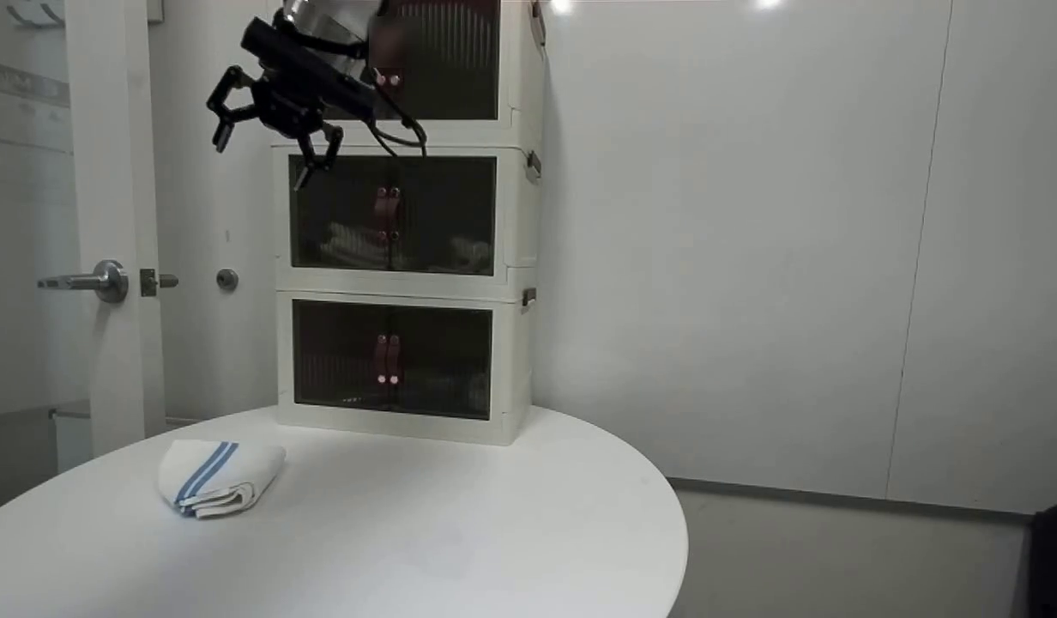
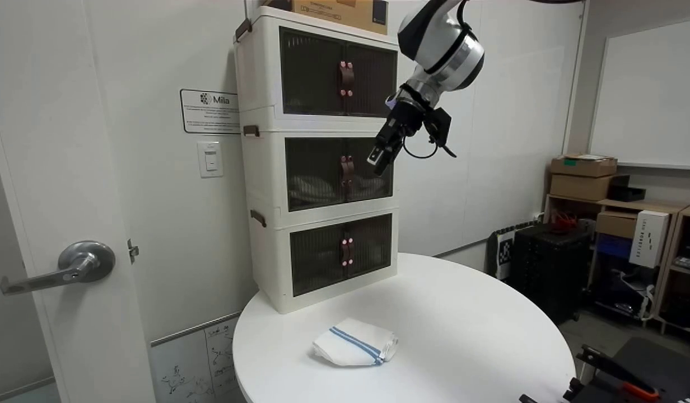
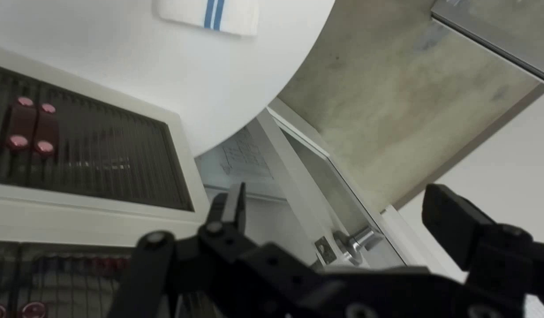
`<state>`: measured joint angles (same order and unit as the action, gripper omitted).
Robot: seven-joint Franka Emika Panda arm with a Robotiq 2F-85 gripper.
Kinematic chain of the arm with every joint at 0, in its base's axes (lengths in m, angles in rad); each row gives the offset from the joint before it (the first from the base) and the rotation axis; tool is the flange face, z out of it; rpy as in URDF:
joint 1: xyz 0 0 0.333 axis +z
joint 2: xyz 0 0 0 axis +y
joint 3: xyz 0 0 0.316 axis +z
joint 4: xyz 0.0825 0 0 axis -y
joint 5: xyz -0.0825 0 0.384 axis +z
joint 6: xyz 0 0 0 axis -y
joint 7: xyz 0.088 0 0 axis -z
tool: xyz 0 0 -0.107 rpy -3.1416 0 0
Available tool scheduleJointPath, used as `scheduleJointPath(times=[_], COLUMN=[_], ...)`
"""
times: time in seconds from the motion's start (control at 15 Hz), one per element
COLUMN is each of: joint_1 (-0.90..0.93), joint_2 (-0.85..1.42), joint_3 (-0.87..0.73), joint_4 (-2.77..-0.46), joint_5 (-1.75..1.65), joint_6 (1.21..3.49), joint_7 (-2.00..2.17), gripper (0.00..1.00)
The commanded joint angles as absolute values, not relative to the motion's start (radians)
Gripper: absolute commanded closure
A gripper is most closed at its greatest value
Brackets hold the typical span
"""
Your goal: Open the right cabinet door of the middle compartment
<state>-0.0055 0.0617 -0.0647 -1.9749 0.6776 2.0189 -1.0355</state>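
"Black two-fingered gripper [image 1: 261, 166], fingers spread, holding nothing: why?"

"Presumably to take the dark red strap handle [image 1: 395, 213] at the inner edge of the right cabinet door [image 1: 447, 215], that upright tinted see-through panel, closed (it seems) in the white-framed middle compartment [image 1: 516, 215]."

"And the silver-and-white jointed arm [image 2: 437, 42]?"

"It slants down from above, its gripper tilted and clear of that handle."

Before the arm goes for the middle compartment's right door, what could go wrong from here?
The handle of the right cabinet door sits close beside the left handle, so the open gripper might catch both. The loose cable looping out near the gripper could snag on the approach.
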Motion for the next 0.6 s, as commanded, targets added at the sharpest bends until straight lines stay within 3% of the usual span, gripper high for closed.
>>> scheduleJointPath(times=[0.0, 0.53], joint_1=[-0.062, -0.117], joint_2=[0.133, 0.203], joint_3=[-0.056, -0.061], joint_4=[-1.908, -1.873], joint_5=[0.849, 1.015], joint_6=[1.999, 1.983], joint_7=[-1.245, -1.437], gripper=[0.00, 0.00])
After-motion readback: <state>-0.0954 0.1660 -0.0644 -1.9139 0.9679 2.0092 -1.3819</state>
